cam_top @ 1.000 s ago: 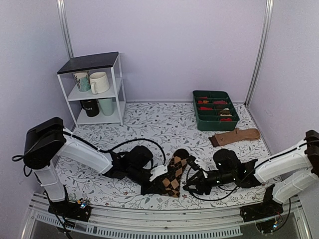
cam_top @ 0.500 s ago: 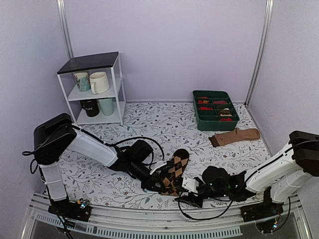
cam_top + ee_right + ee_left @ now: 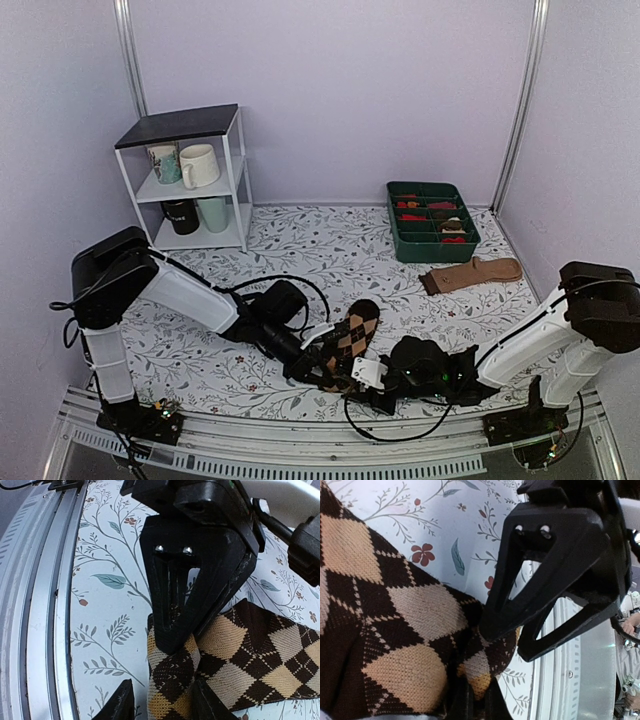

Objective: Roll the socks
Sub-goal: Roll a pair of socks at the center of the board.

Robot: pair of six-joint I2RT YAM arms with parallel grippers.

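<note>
Argyle socks (image 3: 350,335) lie just behind the front rail (image 3: 250,420), near end hidden beneath both grippers. Left gripper (image 3: 475,702), stretched low, pinches that end; right gripper (image 3: 165,700), also low, straddles it with fingers spread

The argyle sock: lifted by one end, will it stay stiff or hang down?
Probably hangs limp: the argyle sock is soft knit, visibly buckled at its near end. Its coarse weave likely grips, not slips.

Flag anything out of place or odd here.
A plain tan sock with a dark cuff lies loose on the table in front of the green compartment tray, not in it. The argyle socks are bunched at their near end, as rolling would leave them.
</note>
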